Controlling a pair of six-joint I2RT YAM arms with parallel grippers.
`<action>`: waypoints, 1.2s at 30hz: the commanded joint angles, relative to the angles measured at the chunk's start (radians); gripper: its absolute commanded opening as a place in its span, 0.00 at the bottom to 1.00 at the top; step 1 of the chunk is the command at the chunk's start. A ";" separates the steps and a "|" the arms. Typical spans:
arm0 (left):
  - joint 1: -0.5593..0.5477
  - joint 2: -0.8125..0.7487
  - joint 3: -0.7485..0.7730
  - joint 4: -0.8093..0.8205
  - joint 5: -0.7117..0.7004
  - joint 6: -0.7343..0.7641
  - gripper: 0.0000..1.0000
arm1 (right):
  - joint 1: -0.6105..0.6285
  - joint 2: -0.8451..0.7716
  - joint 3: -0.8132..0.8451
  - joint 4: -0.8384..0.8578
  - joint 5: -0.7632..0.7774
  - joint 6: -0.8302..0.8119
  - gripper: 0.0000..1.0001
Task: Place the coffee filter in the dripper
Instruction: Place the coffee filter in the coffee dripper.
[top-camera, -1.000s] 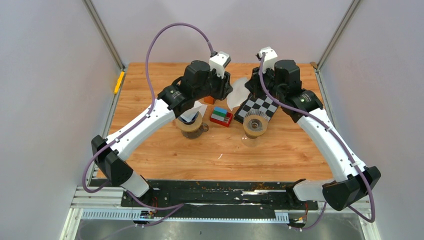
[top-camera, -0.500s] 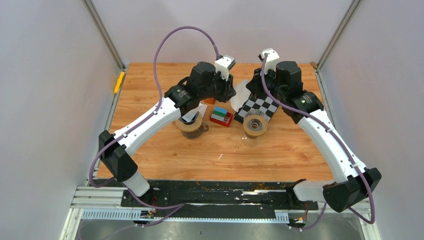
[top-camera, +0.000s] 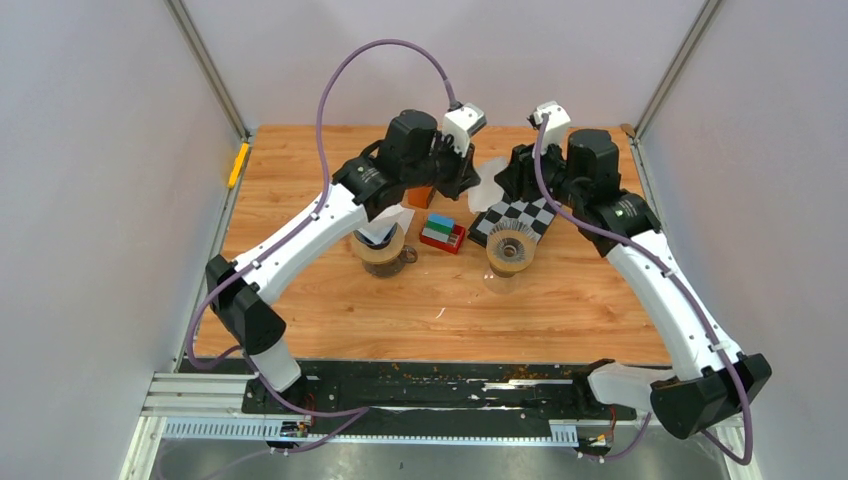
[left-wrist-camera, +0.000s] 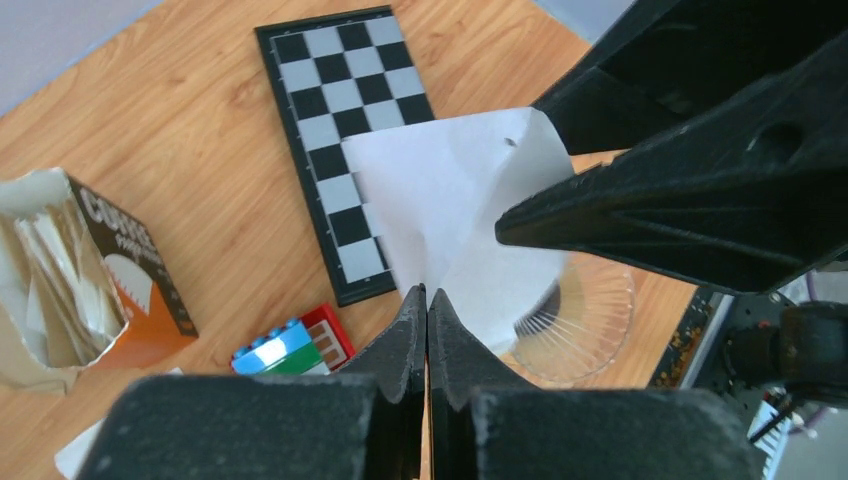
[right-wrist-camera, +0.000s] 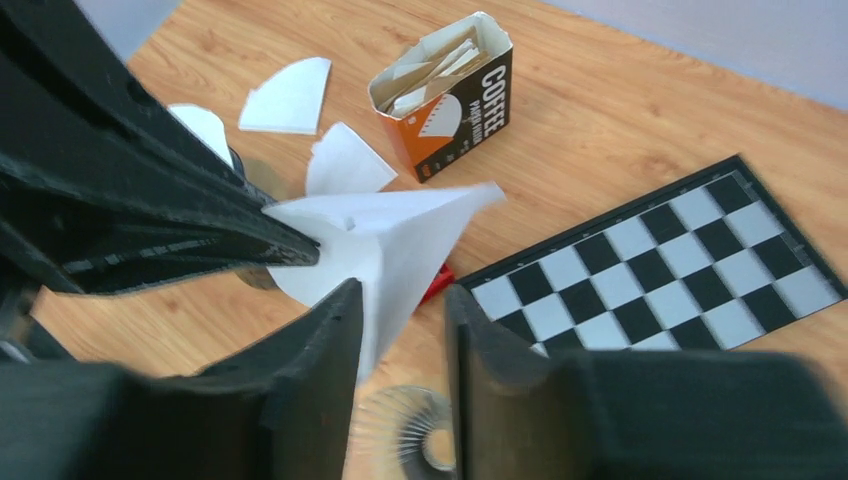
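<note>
My left gripper (top-camera: 468, 177) is shut on a white paper coffee filter (top-camera: 485, 184) and holds it in the air above the table's back middle. In the left wrist view the filter (left-wrist-camera: 455, 210) fans out from the closed fingertips (left-wrist-camera: 427, 297). My right gripper (top-camera: 506, 178) is open; in its wrist view (right-wrist-camera: 403, 320) the filter's (right-wrist-camera: 385, 240) lower edge hangs between its fingers, untouched by the right one. The clear ribbed dripper (top-camera: 511, 246) stands on the table below, also in both wrist views (left-wrist-camera: 585, 320) (right-wrist-camera: 410, 445).
A black-and-white checkerboard (top-camera: 517, 217) lies behind the dripper. A red, blue and green brick block (top-camera: 441, 233) sits left of it. An orange coffee filter box (right-wrist-camera: 447, 95) stands open, with loose filters (right-wrist-camera: 290, 95) nearby. A brown cup (top-camera: 381, 247) holds another filter.
My left gripper has moved slightly to the right and taken the filter from the right gripper. The right gripper has shifted slightly right and to the front. The dripper has not moved.
</note>
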 joint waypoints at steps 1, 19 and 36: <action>-0.004 0.038 0.125 -0.119 0.163 0.124 0.00 | -0.032 -0.091 -0.017 0.003 -0.072 -0.105 0.46; -0.075 0.249 0.583 -0.738 0.273 0.435 0.00 | -0.168 -0.350 -0.019 -0.213 -0.134 -0.289 0.73; -0.159 0.404 0.796 -0.856 0.143 0.487 0.00 | -0.223 -0.402 -0.095 -0.256 -0.088 -0.299 0.72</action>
